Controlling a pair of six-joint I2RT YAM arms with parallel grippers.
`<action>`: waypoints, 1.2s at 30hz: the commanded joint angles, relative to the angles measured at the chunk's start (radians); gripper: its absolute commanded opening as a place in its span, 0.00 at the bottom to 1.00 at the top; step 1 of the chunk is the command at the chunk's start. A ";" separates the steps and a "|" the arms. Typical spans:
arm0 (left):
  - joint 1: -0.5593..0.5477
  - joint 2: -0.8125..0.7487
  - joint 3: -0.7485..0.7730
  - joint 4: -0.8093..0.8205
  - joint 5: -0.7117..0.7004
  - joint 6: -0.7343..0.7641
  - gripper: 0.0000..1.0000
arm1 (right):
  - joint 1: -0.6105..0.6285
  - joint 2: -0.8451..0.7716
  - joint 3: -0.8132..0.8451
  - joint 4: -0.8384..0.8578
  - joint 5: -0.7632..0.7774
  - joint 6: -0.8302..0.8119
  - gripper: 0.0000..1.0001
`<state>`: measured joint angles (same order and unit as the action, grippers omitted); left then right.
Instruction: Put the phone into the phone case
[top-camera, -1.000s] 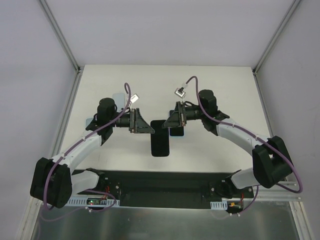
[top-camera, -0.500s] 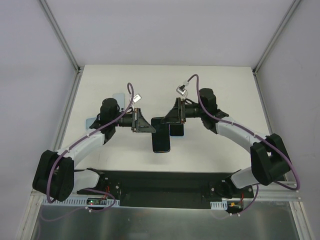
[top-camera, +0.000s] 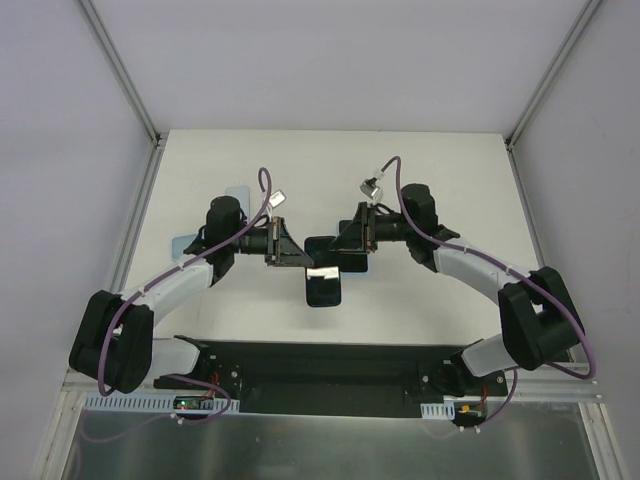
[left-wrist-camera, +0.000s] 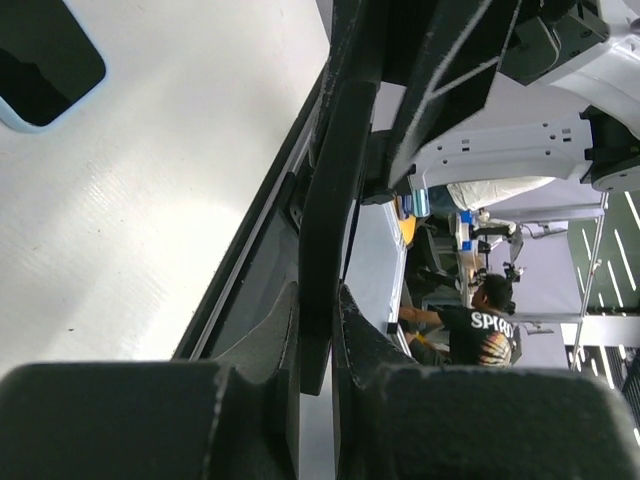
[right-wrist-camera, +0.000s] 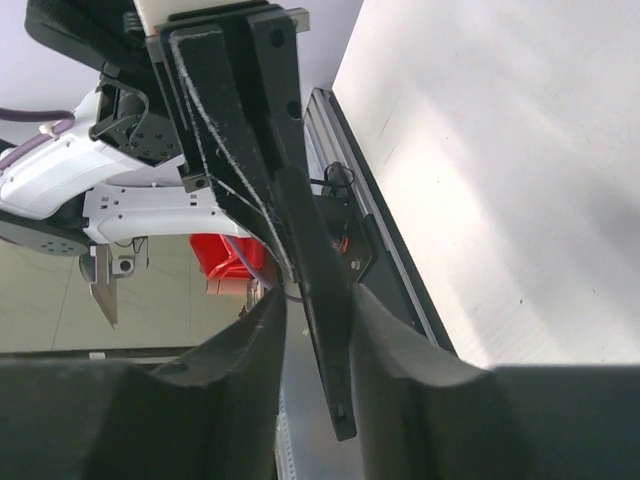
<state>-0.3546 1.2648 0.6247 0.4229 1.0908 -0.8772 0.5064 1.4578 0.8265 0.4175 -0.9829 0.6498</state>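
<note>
My left gripper (left-wrist-camera: 318, 295) pinches a thin black slab (top-camera: 322, 247), the phone I judge, at frame centre. Whether my right gripper (right-wrist-camera: 318, 300) clamps it too, I cannot tell. Another phone, already in its blue case (top-camera: 322, 290), lies just below. I'm handing the slab from right to left, and if the right gripper does still clamp it, next it must let go.

The whole thing sits in a little booth: plain pale grey walls (top-camera: 330, 60) on three sides, aluminium struts (top-camera: 120, 70) up the back corners, and a white counter (top-camera: 440, 180) under bright, even light. A black base plate (top-camera: 330, 365) runs along the near edge. Beyond it, the left wrist view catches a lab with a person (left-wrist-camera: 478, 325) in a black tee, and the right wrist view shows a red box (right-wrist-camera: 235, 275).
</note>
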 joint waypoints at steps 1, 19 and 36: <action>-0.003 0.019 0.049 0.011 -0.051 -0.019 0.00 | -0.005 -0.025 -0.001 0.053 -0.027 -0.004 0.18; 0.009 0.163 0.250 -0.242 -0.077 0.164 0.00 | -0.075 -0.238 0.086 -0.660 0.404 -0.328 0.96; 0.057 0.628 0.661 -0.668 -0.144 0.492 0.00 | -0.115 -0.448 0.082 -0.904 0.555 -0.426 0.96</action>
<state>-0.3168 1.8370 1.1866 -0.1364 0.9321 -0.4789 0.4026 1.0458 0.8680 -0.4271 -0.4572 0.2665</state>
